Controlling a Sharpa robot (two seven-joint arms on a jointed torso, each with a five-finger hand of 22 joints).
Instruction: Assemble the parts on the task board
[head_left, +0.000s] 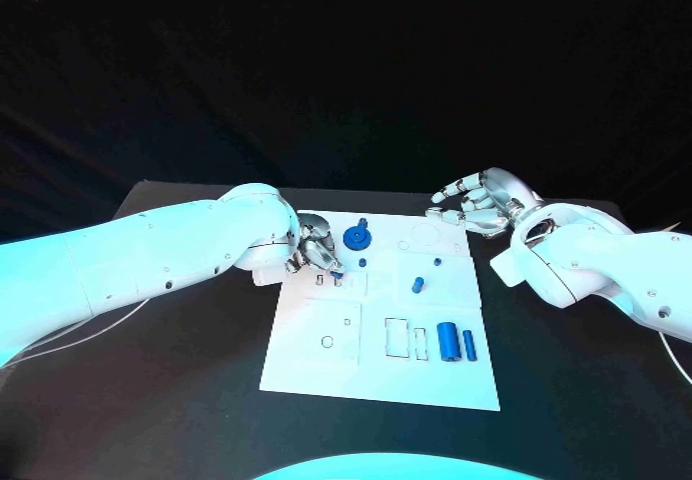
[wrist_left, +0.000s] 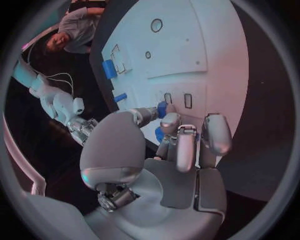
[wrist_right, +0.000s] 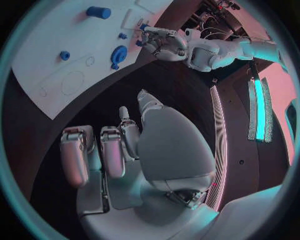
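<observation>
A white task board (head_left: 378, 380) lies in the middle of a black bench (head_left: 173, 380). The robot's left hand (head_left: 312, 248) reaches over the board's far left part, its fingers closed around a small blue part (wrist_left: 162, 108) held just above a pair of small rectangular slots (wrist_left: 177, 99). The right hand (head_left: 483, 202) hovers off the board's far right corner, fingers loosely curled and apart, holding nothing.

Other blue pieces rest on the board: a round gear-like disc (head_left: 356, 236) near the far edge just beside the left hand, a small peg (head_left: 418, 284) near the middle, and a thick cylinder (head_left: 449, 341) with a thin bar (head_left: 470, 344) beside it, nearer the robot.

The likely risk is misalignment: if the pinched part comes down tilted or off-centre, it could jam on the slot's edge or slip from the fingers. The left hand could also nudge the nearby disc.
</observation>
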